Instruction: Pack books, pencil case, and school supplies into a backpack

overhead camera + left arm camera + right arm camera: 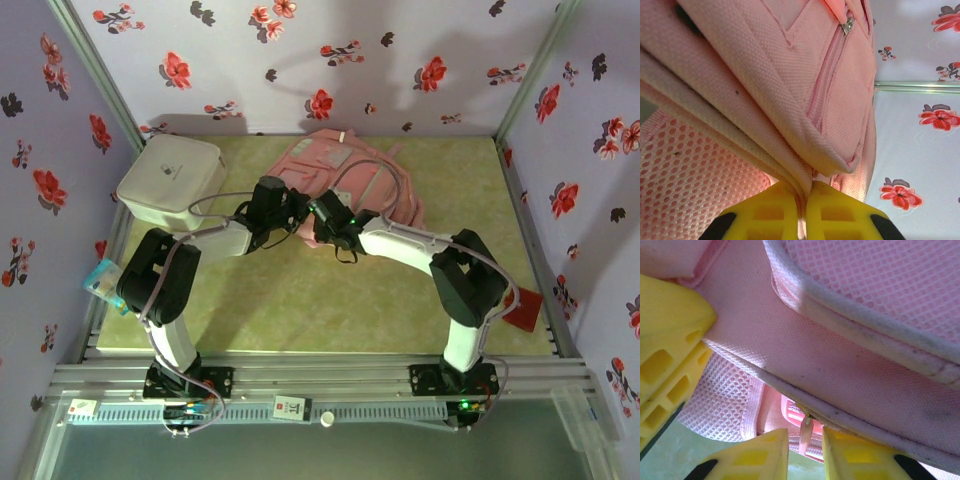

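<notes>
**Backpack** (340, 165): pink, lying at 12 o'clock on the desk (300, 300), its far edge close to the back wall. Its near edge is lifted where both hands meet.

**Left hand** (285, 212): at the backpack's 8 o'clock corner. The wrist view shows the yellow fingers (770, 215) closed flat on a folded fabric seam, with a zip pull (846, 25) at 1 o'clock.

**Right hand** (316, 224): just beside the left. In its wrist view the jaws stand narrowly apart around a pale tab (805, 432) under the piped edge. Whether it grips cannot be told.

**Open room:** the near half of the desk is bare.

**Edges:**
- white box (170, 180) at 10 o'clock
- red flat item (523, 308) at 4 o'clock
- pale blue item (100, 280) at 8 o'clock, over the rim
</notes>
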Controlling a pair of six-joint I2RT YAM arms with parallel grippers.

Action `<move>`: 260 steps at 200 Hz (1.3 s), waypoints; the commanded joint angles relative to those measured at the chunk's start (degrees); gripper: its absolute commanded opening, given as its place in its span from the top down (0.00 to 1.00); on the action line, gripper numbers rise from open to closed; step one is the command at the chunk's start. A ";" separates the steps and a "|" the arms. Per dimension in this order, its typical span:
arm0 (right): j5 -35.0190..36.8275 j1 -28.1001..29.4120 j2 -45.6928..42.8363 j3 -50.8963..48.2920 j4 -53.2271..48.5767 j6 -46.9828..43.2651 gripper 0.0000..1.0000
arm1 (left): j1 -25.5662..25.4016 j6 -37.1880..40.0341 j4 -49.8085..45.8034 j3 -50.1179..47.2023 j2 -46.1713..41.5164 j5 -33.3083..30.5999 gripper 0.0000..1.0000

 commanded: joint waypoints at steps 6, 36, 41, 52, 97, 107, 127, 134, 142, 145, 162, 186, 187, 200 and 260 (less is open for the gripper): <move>3.37 0.27 1.87 2.65 -1.71 0.84 0.80 | -1.48 0.25 6.25 1.58 -0.81 3.84 0.97; 5.77 0.23 2.05 2.81 -2.21 1.05 0.84 | -1.49 0.41 6.59 1.32 -0.75 3.85 0.97; 6.09 0.23 2.06 2.78 -2.25 0.95 0.85 | -1.48 0.53 6.74 1.31 -0.81 3.95 0.97; 7.14 0.19 1.90 2.77 -2.64 0.97 0.88 | -1.48 0.84 6.79 1.40 -0.89 4.05 0.97; 7.94 0.26 -0.42 2.48 -6.16 -0.56 0.97 | -0.98 3.42 5.03 1.97 -1.09 4.05 1.00; 7.94 0.26 -1.67 1.95 -7.83 -0.65 0.97 | -0.57 4.45 4.40 2.15 -1.08 4.08 1.00; 7.81 0.13 -4.77 -0.79 -9.73 -0.56 0.98 | 0.36 5.88 3.31 2.90 -0.48 4.04 1.00; 8.03 0.10 -5.94 -2.00 -10.50 -0.49 0.97 | 0.68 6.34 3.04 3.11 -0.22 4.00 1.00; 8.64 0.14 -7.14 -3.26 -11.50 -0.35 0.98 | 0.97 6.85 2.69 3.24 0.06 4.03 1.00; 8.99 0.05 -7.66 -3.72 -11.83 -0.17 0.98 | 1.09 6.98 2.54 3.29 0.11 3.97 1.00; 10.63 -0.48 -10.58 -6.65 -13.49 0.93 0.98 | 1.66 7.62 2.20 3.26 0.33 3.92 1.00; 12.44 -2.01 -14.29 -10.57 -14.38 2.51 0.98 | 1.97 8.33 1.70 3.16 0.33 3.82 1.00; 12.52 -2.06 -14.42 -10.68 -14.40 2.56 0.98 | 2.05 8.37 1.70 3.16 0.33 3.86 1.00; 13.13 -3.13 -15.83 -12.11 -14.28 2.71 0.98 | 2.21 8.62 1.48 3.02 0.25 3.87 1.00; 6.84 -4.99 -14.33 -10.43 -9.98 -3.92 0.86 | 2.09 8.68 1.08 3.08 -0.10 4.05 1.00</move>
